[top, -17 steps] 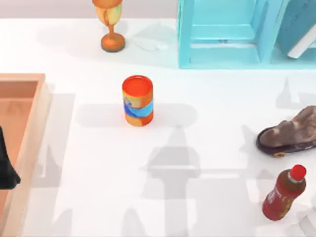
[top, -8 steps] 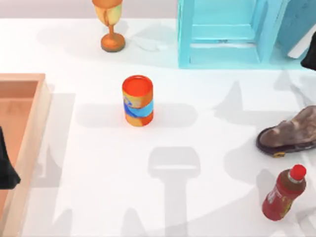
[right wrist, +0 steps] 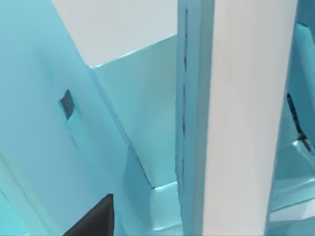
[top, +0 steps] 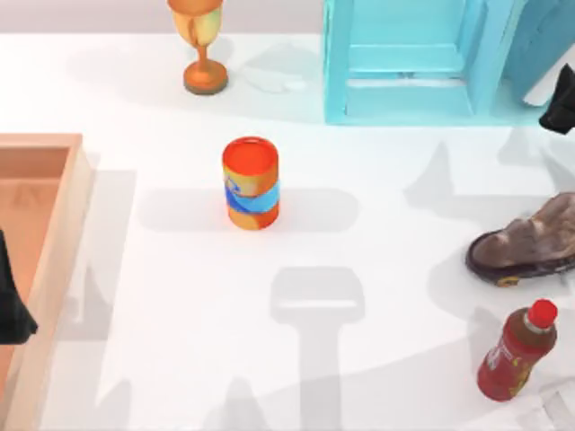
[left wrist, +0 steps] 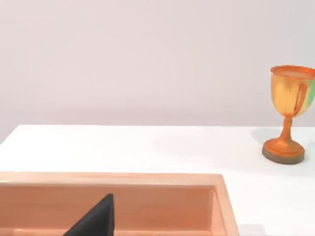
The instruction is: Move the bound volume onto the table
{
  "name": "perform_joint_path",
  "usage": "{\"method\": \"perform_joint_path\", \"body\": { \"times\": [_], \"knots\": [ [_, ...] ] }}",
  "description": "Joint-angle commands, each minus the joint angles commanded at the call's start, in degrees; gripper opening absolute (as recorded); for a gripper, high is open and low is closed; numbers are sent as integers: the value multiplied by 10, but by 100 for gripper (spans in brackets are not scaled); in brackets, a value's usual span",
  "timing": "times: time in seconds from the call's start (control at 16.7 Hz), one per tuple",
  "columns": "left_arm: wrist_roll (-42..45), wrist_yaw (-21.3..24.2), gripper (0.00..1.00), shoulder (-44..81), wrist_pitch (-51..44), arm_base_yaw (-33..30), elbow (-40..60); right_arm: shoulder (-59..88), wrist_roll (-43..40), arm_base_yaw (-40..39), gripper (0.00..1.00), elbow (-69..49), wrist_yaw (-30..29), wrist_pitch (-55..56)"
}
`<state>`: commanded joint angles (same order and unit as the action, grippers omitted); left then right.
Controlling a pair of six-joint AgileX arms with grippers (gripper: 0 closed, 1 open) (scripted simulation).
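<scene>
The bound volume (top: 537, 40) is a teal-blue book with white page edges. It leans in the cyan shelf unit (top: 404, 63) at the back right of the white table (top: 377, 269). My right gripper (top: 561, 103) is a dark shape at the right edge, just in front of the book's lower corner. In the right wrist view the book's white page edges (right wrist: 246, 118) and teal cover (right wrist: 189, 118) stand very close, with the shelf's inner walls (right wrist: 138, 113) behind. My left gripper (top: 11, 305) is parked over the wooden tray (top: 63, 224) at the left edge.
An orange can (top: 251, 182) stands left of the table's middle. A gold goblet (top: 202, 45) is at the back, also seen as the goblet (left wrist: 289, 115) from the left wrist. A brown shoe (top: 530, 242) and a red bottle (top: 519, 350) sit at the right.
My right gripper has come into the top view at the right edge, close to the book. Its shadow has shifted across the table. The left arm has not moved.
</scene>
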<state>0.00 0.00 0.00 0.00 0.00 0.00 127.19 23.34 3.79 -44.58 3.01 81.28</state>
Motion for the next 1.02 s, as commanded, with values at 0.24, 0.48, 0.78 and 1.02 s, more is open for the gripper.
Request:
{"method": "perform_joint_path", "body": {
  "times": [0.24, 0.48, 0.78, 1.02],
  "knots": [
    [0, 0, 100, 0, 0, 0, 0, -11, 0, -2, 100, -14, -2, -19],
    [0, 0, 100, 0, 0, 0, 0, 7, 0, -4, 100, -77, -4, -70],
    [0, 0, 100, 0, 0, 0, 0, 66, 0, -6, 100, -193, -7, -127],
    [0, 0, 100, 0, 0, 0, 0, 108, -1, -7, 100, -262, -8, -154]
  ]
}}
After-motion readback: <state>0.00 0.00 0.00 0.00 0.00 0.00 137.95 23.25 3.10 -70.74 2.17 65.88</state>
